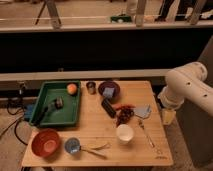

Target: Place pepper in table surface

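Gripper (168, 116) hangs just off the right edge of the table surface (95, 125), jaws apart and nothing in them, while the pepper (126, 106) lies on the wood mid-table, right beside the dark reddish grapes (123, 116). By my read the placing looks done, with the arm standing clear. Any further pick would mean reaching left and down past the blue-grey cloth (142, 111) and fork (146, 132), with the black block (108, 107) and white cup (124, 133) crowding the pepper. The green tray (45, 90) and orange fruit (72, 88) are together on the left.
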`<state>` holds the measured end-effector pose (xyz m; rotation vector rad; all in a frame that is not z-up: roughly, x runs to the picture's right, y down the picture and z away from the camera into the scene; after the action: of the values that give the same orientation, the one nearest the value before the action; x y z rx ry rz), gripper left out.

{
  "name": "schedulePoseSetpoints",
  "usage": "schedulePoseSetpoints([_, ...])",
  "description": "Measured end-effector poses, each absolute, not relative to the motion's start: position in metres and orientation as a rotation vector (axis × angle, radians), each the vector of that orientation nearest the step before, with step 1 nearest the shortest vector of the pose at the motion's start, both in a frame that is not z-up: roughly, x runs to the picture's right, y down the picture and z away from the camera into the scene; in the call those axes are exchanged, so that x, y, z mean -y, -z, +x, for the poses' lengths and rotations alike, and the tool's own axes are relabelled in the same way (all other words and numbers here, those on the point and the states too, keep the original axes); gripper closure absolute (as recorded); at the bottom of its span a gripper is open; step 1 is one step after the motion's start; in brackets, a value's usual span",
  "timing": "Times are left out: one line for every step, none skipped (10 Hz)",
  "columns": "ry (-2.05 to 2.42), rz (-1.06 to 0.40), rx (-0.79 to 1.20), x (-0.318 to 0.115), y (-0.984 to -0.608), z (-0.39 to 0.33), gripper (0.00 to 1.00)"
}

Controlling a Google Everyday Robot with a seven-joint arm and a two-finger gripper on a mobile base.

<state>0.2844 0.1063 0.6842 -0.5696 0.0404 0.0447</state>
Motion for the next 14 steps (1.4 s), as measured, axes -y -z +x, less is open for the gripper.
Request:
schedulePoseSetpoints([-0.045, -0.57, -0.04, -0.106, -0.684, 0.284, 0.2])
schedulePoseSetpoints([-0.045, -0.57, -0.04, -0.106, -0.684, 0.284, 0.2])
schedulePoseSetpoints([-0.045, -0.57, -0.04, -0.106, -0.684, 0.284, 0.2])
schedulePoseSetpoints([-0.045, -0.57, -0.04, -0.106, -0.684, 0.284, 0.2])
schedulePoseSetpoints([-0.045, -0.57, -0.04, -0.106, -0.684, 0.284, 0.2])
schedulePoseSetpoints([-0.038, -0.566, -0.042, -0.106, -0.684, 0.283, 0.2])
schedulePoseSetpoints([-0.011, -0.556, -0.04, -0.102, -0.683, 0.276, 0.2])
schedulePoseSetpoints([0.019, -0.549, -0.032, -0.099, -0.683, 0.262, 0.2])
schedulePoseSetpoints([0.049, -0.54, -0.028, -0.094, -0.682, 0.245, 0.2])
schedulePoseSetpoints([0.073, -0.533, -0.023, -0.091, -0.682, 0.233, 0.2])
schedulePoseSetpoints([0.093, -0.526, -0.022, -0.088, -0.682, 0.224, 0.2])
schedulePoseSetpoints([0.103, -0.519, -0.024, -0.086, -0.683, 0.222, 0.2])
schedulePoseSetpoints([0.119, -0.513, -0.021, -0.083, -0.684, 0.221, 0.2])
schedulePoseSetpoints([0.13, -0.507, -0.017, -0.081, -0.685, 0.218, 0.2])
